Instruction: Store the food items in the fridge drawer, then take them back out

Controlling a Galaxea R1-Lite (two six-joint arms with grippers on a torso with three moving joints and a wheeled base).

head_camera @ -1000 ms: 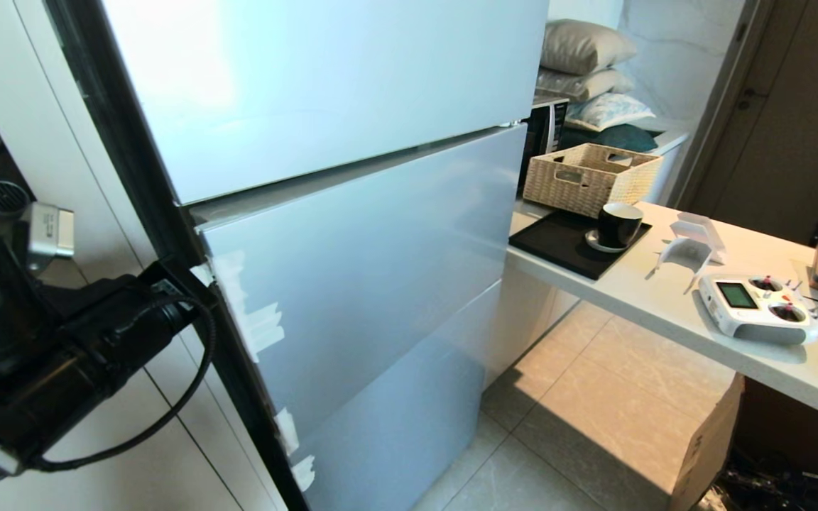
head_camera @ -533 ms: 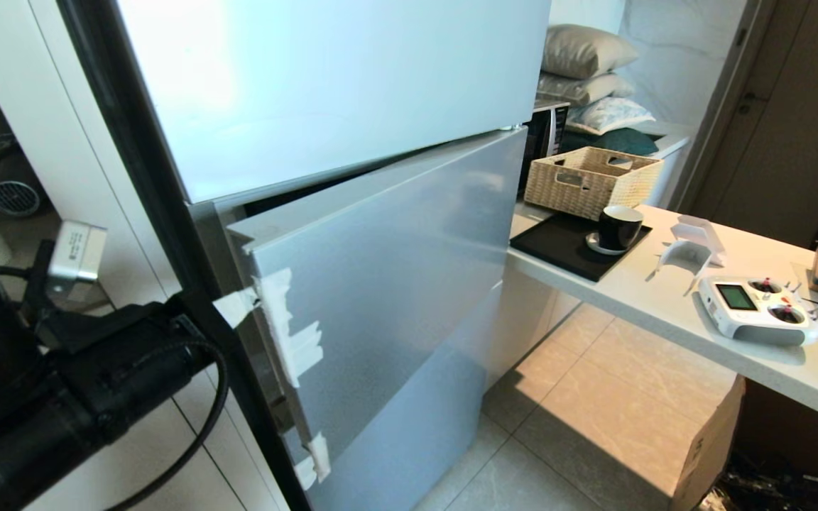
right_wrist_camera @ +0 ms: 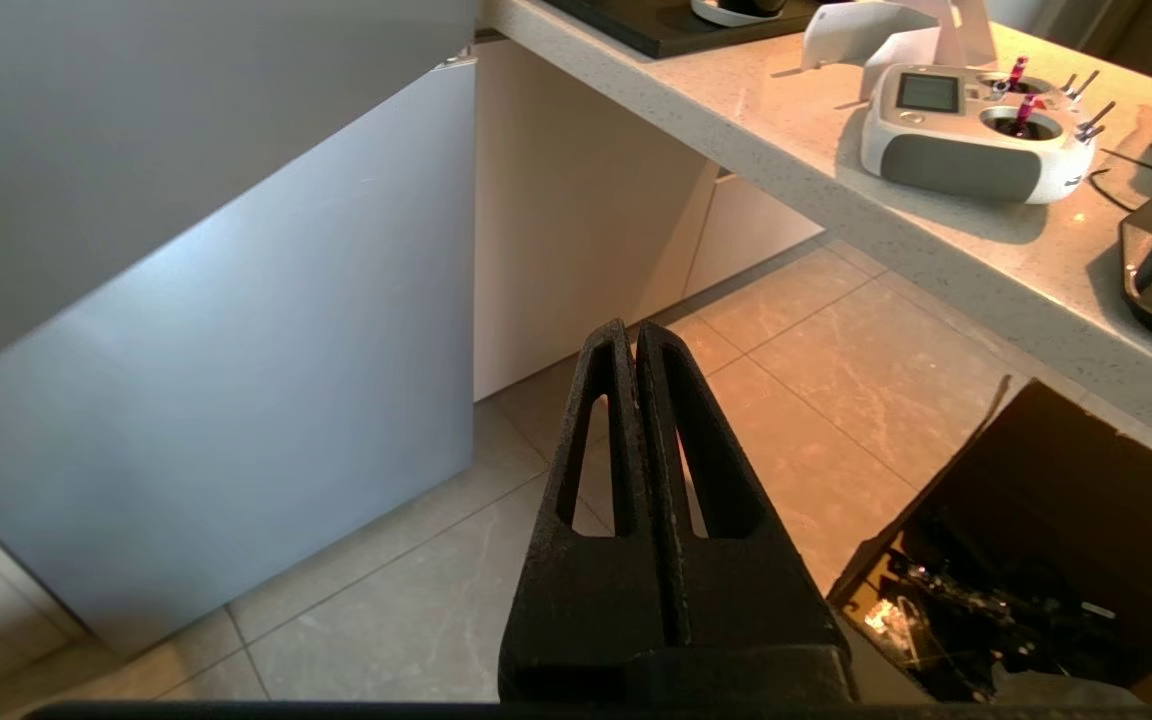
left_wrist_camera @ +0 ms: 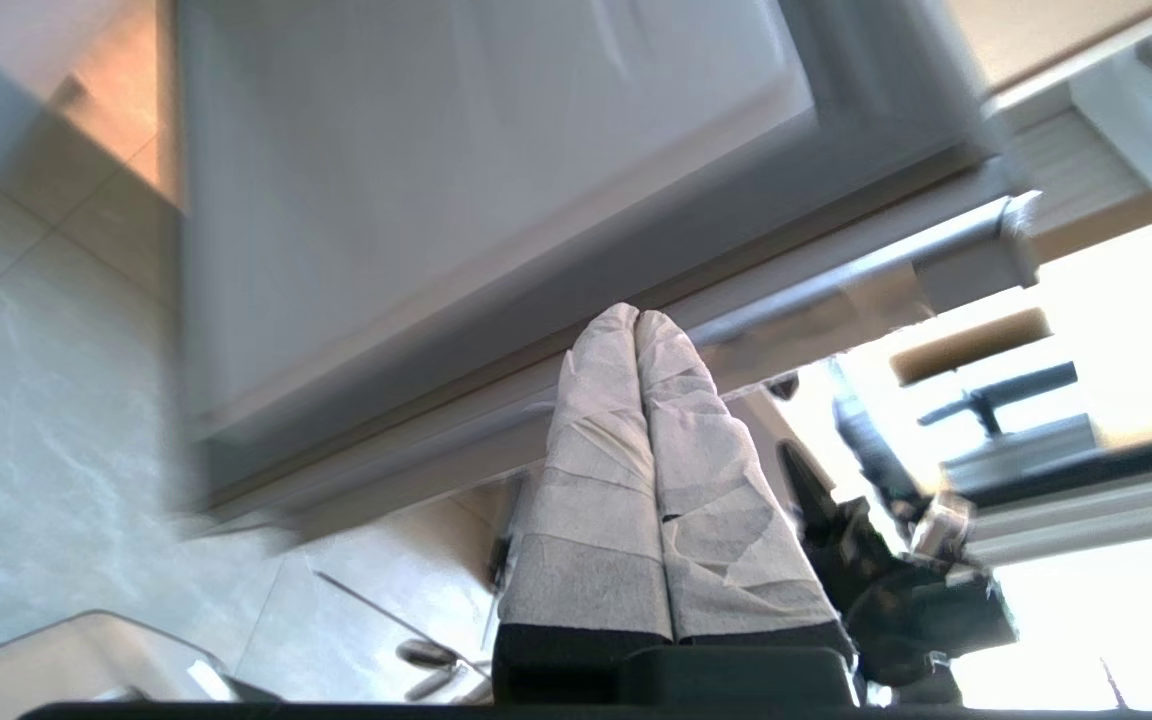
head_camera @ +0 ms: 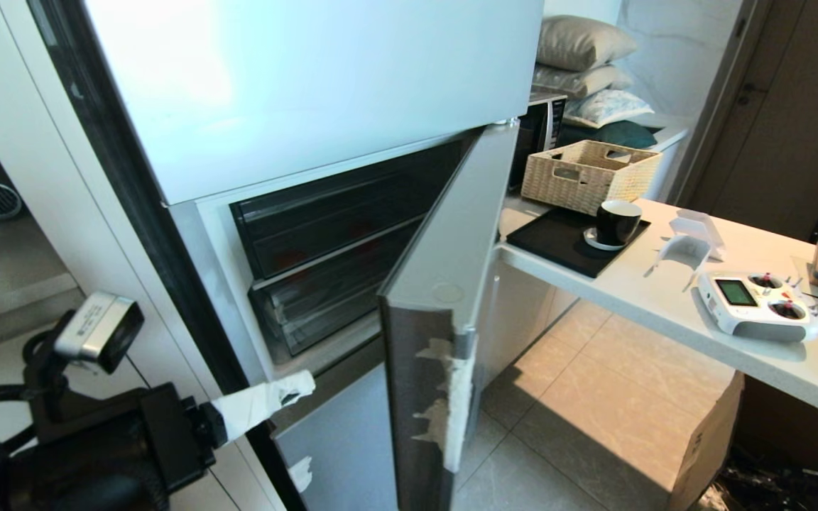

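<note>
Left pincer [head_camera: 302,383] closed, empty, lower left; fridge door [head_camera: 444,284] ajar at centre. I fear it rebounding onto drawers [head_camera: 331,234].

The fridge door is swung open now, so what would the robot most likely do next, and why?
Probably push the door further open with the left claw. The middle door stands only partly open, both drawers are pushed in, and the claw, shut and empty, sits just below them. The right claw hangs idle over the floor.
</note>
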